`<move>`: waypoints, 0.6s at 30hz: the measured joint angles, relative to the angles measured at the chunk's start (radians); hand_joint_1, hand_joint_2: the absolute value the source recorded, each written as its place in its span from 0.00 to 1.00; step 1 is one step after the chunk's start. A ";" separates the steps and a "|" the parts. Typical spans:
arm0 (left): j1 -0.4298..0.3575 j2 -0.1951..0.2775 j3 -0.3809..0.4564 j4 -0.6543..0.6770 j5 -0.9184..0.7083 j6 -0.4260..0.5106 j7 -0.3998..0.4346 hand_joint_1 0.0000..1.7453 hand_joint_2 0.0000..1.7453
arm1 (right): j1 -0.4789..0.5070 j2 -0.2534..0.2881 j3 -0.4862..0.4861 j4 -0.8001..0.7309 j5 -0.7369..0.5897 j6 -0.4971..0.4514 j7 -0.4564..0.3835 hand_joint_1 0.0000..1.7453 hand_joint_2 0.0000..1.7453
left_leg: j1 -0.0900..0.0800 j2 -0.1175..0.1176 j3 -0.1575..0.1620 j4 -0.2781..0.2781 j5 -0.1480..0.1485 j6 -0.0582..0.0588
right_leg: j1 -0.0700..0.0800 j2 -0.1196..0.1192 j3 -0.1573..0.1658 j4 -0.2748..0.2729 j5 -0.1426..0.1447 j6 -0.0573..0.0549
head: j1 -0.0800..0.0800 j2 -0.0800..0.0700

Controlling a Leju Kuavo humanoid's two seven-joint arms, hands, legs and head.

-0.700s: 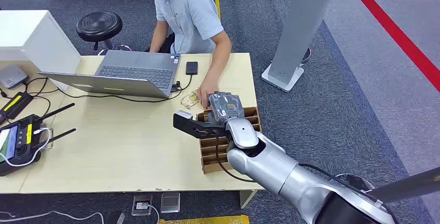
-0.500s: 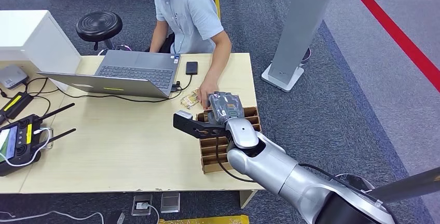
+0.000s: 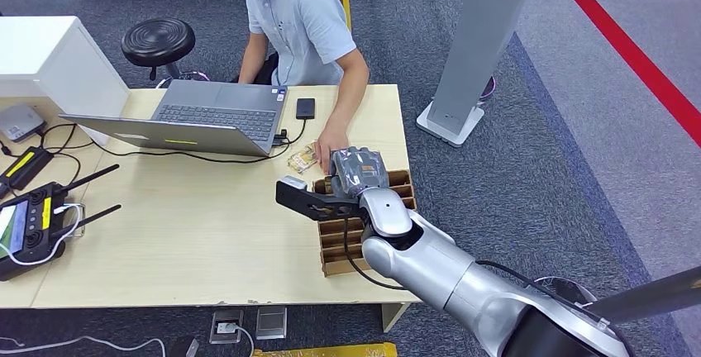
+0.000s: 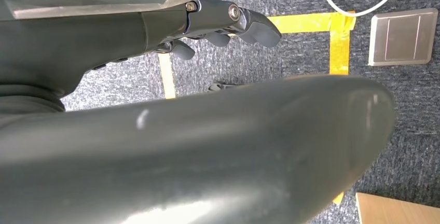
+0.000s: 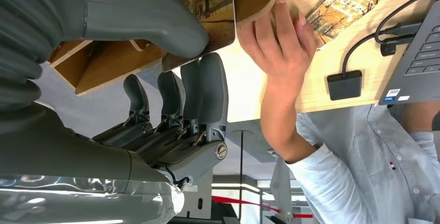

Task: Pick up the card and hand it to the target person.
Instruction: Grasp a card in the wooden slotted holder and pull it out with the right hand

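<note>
Fingers [image 5: 207, 86] and thumb of your right hand [image 3: 357, 168] pinch the picture card [image 5: 205, 6] above the slotted cardboard box [image 3: 401, 179] at the table's right side, beside the person's hand [image 5: 280, 40] (presumably waiting to receive it).

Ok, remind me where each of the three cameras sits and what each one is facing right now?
Head view: high on the body, looking down at the table, the person and the right hand over the cardboard rack.
Left wrist view: behind the left hand, facing carpet and yellow floor tape.
Right wrist view: behind the right hand, which pinches a card near the person's hand.
Shared: the head and right wrist views both show rack, laptop and person.
</note>
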 joint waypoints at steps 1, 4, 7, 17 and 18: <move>0.000 0.000 0.000 0.000 0.000 0.000 0.000 0.00 0.00 | 0.000 0.000 0.000 0.000 0.000 0.000 0.000 0.72 1.00 | 0.000 0.000 0.000 0.000 0.000 0.000 | 0.000 0.000 0.000 0.000 0.000 0.000 | 0.000 0.000; 0.000 0.000 0.000 0.000 0.000 0.000 0.000 0.00 0.00 | 0.000 0.000 0.000 0.000 -0.001 0.000 -0.001 0.75 1.00 | 0.000 0.000 0.000 0.000 0.000 0.000 | 0.000 0.000 0.000 0.000 0.000 0.000 | 0.000 0.000; 0.000 0.000 0.000 0.000 0.000 0.000 0.000 0.00 0.00 | 0.000 0.000 0.000 0.001 -0.003 0.000 -0.002 0.77 1.00 | 0.000 0.000 0.000 0.000 0.000 0.000 | 0.000 0.000 0.000 0.000 0.000 0.000 | 0.000 0.000; 0.000 0.000 -0.003 0.000 -0.016 0.010 -0.007 0.00 0.00 | -0.001 0.000 0.000 0.002 -0.013 0.000 -0.007 0.78 1.00 | 0.000 0.000 0.001 0.000 0.000 0.000 | 0.000 0.000 0.000 0.000 0.000 0.000 | 0.000 0.000; -0.001 0.000 -0.004 0.000 -0.015 0.011 -0.007 0.00 0.00 | -0.001 0.000 0.000 0.002 -0.013 0.000 -0.007 0.78 1.00 | 0.000 0.000 0.001 0.000 0.000 0.000 | 0.000 0.000 0.000 0.000 0.000 0.000 | 0.000 0.000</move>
